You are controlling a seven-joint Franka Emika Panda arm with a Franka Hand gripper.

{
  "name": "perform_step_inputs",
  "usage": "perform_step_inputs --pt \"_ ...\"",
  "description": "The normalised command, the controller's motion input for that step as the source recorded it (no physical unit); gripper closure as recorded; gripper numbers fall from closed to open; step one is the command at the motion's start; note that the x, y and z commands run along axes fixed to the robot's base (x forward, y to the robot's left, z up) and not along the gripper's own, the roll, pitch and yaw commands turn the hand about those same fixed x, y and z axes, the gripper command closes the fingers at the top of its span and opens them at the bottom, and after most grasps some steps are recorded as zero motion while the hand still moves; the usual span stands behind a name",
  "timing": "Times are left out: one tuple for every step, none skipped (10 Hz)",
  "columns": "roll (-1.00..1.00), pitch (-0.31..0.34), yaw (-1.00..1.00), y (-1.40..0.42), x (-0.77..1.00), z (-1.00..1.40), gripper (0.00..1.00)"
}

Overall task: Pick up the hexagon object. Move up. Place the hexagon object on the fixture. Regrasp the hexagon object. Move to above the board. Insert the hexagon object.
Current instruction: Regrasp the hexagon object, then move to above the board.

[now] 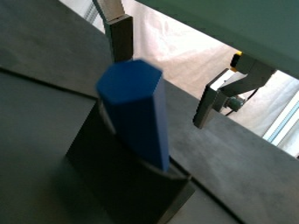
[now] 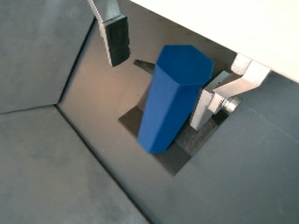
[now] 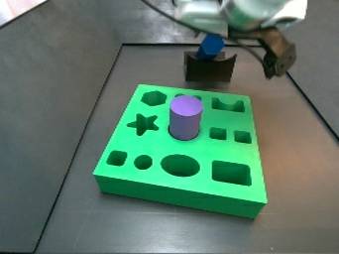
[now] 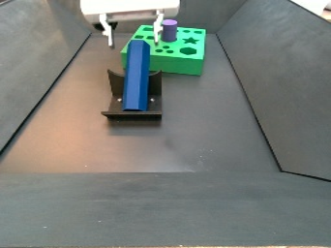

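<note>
Side views show the released hand [image 4: 134, 32] straddling the hexagon object [image 4: 137, 76] on the fixture [image 4: 132, 105], seemingly untouched.

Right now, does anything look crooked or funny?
Only a little. The hexagon object leans tilted on the fixture, not flat. The open gripper has its fingers either side of its top, not touching. The purple cylinder stands upright in the board.

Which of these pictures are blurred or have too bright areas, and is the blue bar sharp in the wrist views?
In both wrist views the hexagon object looks soft, with slightly smeared edges, and a washed-out pale area lies behind the open gripper. In a side view the arm above the fixture is motion-blurred, while the board is sharp. In a side view the gripper is overexposed white.
</note>
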Motion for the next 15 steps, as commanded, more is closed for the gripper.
perform_step_inputs --pt "0.09 -0.011 0.07 -0.03 0.13 -0.71 0.0" --pt "0.09 -0.012 0.06 -0.03 0.12 -0.55 0.0" --pt "0.09 -0.007 0.05 -0.03 0.11 -0.36 0.0" --pt "0.09 -0.002 0.05 -0.03 0.1 -0.21 0.0" --pt "0.0 0.0 0.0 0.0 0.0 0.0 1.0" --pt "-0.02 0.13 0.16 0.01 -0.16 1.0 1.0" --pt "-0.04 0.117 0.16 0.01 -0.16 1.0 1.0" --pt "-0.05 0.086 0.16 0.01 -0.15 1.0 1.0" --pt "-0.06 0.021 0.15 0.01 -0.15 1.0 1.0" --pt "-0.05 -0.036 0.13 0.01 -0.15 1.0 1.0" --pt "-0.05 -0.067 0.1 0.01 -0.14 1.0 1.0" --pt "-0.04 -0.083 0.08 0.01 -0.14 1.0 1.0" --pt "-0.04 -0.093 0.03 0.01 -0.14 1.0 1.0" --pt "-0.03 -0.094 0.0 0.01 -0.13 1.0 1.0" --pt "-0.04 -0.085 -0.03 0.01 -0.13 1.0 1.0"
